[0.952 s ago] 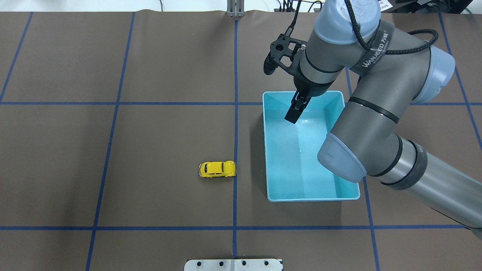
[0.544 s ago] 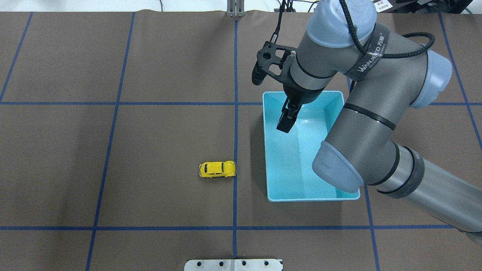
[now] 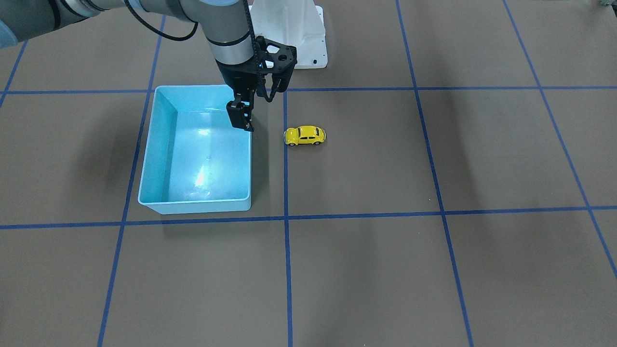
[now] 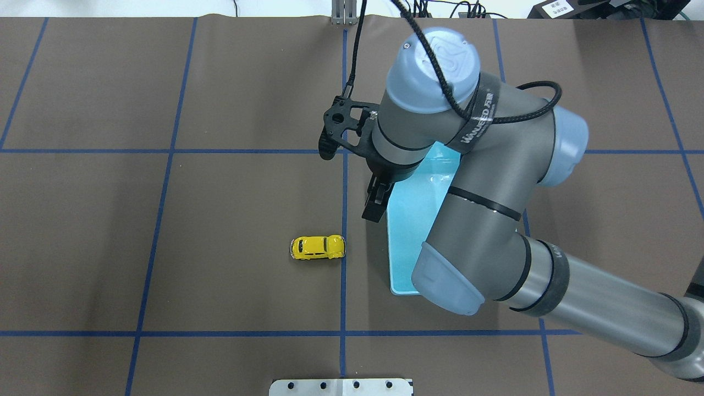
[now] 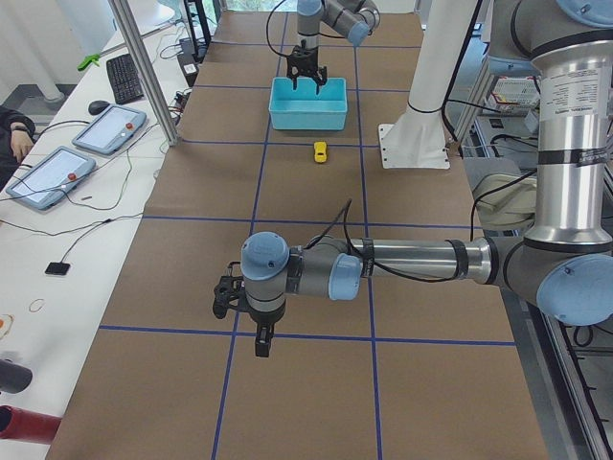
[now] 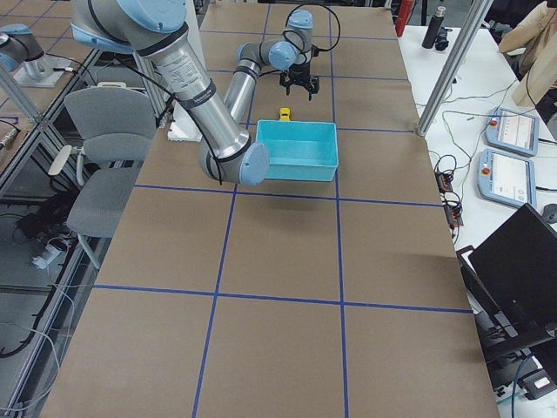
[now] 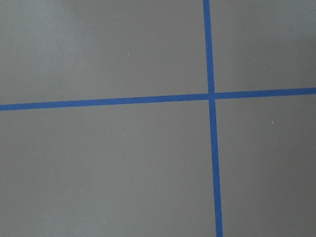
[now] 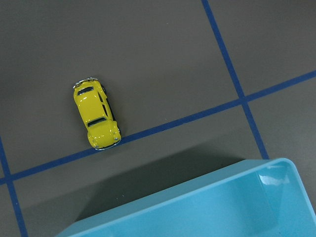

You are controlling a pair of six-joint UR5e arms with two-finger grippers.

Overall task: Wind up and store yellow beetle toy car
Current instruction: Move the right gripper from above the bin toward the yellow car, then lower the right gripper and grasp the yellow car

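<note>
Yellow toy car [image 4: 318, 247]: on its wheels, near the turquoise bin [image 3: 194, 206], outside it. My right gripper [image 4: 375, 209]: hangs over the bin's car-side wall, empty; fingers wide open. Risk: an off-centre descent clips the rounded roof, so the car rolls off.
</note>
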